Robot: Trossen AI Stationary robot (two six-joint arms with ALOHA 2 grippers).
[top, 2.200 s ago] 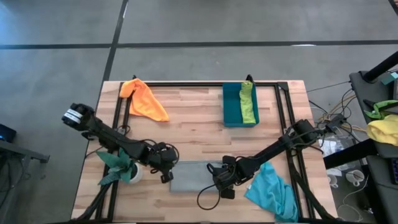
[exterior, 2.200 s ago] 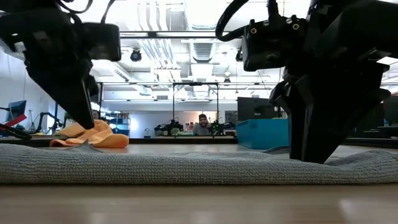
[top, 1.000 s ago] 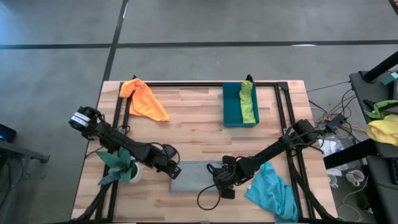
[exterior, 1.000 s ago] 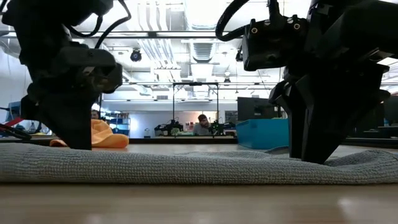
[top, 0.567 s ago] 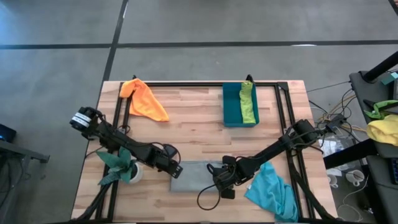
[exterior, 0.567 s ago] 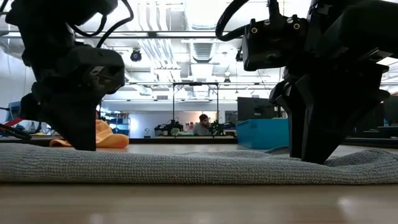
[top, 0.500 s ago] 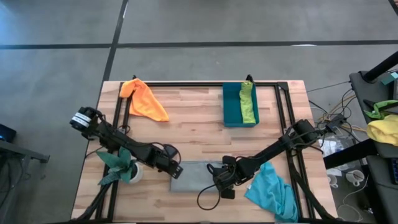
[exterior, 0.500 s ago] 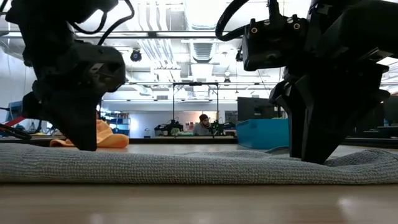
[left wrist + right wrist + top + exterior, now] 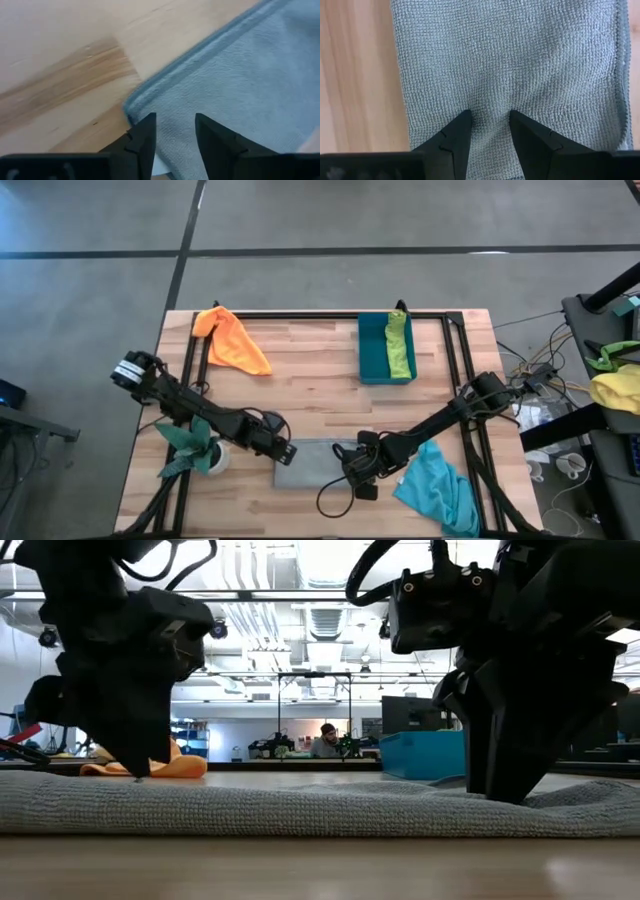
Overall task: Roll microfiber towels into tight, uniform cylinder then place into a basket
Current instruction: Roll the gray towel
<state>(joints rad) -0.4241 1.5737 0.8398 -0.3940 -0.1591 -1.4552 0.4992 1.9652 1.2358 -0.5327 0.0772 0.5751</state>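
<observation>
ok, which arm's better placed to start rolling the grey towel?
Probably the left. Its pincer stands open at the grey towel's corner, beside the hem, an edge to lift. The right pincer presses mid-cloth at the other end, better for pinning.

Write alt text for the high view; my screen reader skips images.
The left claw hovers over one end of a flat grey towel on a wooden table; the right presses the other end. A lime green towel lies in the teal basket.
</observation>
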